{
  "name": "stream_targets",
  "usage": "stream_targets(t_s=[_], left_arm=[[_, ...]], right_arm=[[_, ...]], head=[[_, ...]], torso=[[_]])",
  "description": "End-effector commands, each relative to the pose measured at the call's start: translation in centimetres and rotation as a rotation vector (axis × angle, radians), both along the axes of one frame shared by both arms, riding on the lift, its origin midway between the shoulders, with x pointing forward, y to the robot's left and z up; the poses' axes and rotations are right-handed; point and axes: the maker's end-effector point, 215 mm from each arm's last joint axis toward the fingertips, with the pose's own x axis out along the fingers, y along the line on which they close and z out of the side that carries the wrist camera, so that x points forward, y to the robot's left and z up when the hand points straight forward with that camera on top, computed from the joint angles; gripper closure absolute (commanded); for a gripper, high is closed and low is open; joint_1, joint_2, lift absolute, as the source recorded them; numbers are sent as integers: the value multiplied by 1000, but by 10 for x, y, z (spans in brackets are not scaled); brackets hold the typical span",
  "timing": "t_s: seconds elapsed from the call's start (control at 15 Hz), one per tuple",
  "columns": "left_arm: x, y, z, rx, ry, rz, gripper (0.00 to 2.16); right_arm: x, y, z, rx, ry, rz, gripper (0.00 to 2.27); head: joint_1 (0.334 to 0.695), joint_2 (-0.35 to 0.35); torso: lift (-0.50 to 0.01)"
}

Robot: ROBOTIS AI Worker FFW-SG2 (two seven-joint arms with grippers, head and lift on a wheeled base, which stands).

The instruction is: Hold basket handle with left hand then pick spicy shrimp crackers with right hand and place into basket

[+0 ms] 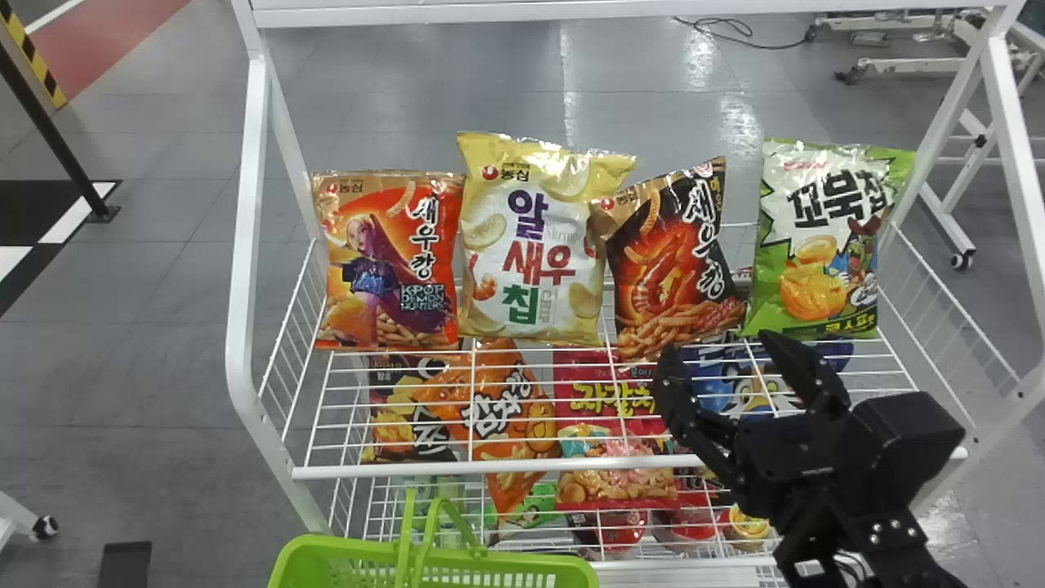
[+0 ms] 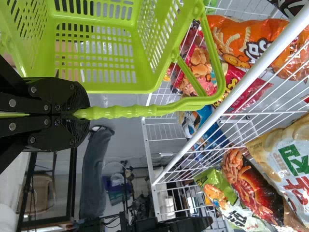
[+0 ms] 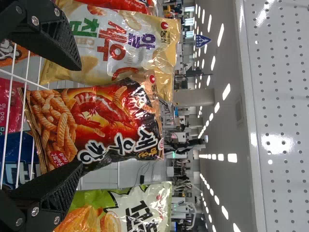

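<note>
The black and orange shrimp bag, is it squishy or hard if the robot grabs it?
Probably squishy: the black and orange shrimp bag has a shiny, creased wrapper that should crinkle and give. The crackers pictured on it look crunchy, so a hard squeeze might break some. It could also tip, since it already leans on the wire shelf.

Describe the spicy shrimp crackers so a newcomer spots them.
Find the white wire rack's upper shelf. Third from the robot's left, between the yellow bag and the green one, are the spicy shrimp crackers. Their black packaging and red shrimp set them apart.
</note>
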Motion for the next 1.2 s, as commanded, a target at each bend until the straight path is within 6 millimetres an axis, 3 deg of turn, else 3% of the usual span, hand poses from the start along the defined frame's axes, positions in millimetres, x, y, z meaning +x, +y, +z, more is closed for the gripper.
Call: stream_targets(t_s=[0.0, 0.67, 1.13], left_arm=[[0, 0, 0, -1, 1, 0, 1889], [0, 0, 0, 0, 1, -1, 1889], [-1, 1, -2, 6, 6, -1, 1889]], right_arm=[[0, 0, 1, 1, -2, 0, 120], [5, -6, 0, -7, -4, -10, 120], [59, -10, -2, -31, -20, -27, 120]], head=[[695, 33], [695, 29], [695, 18]], torso=[[-37], [-37], [-37]])
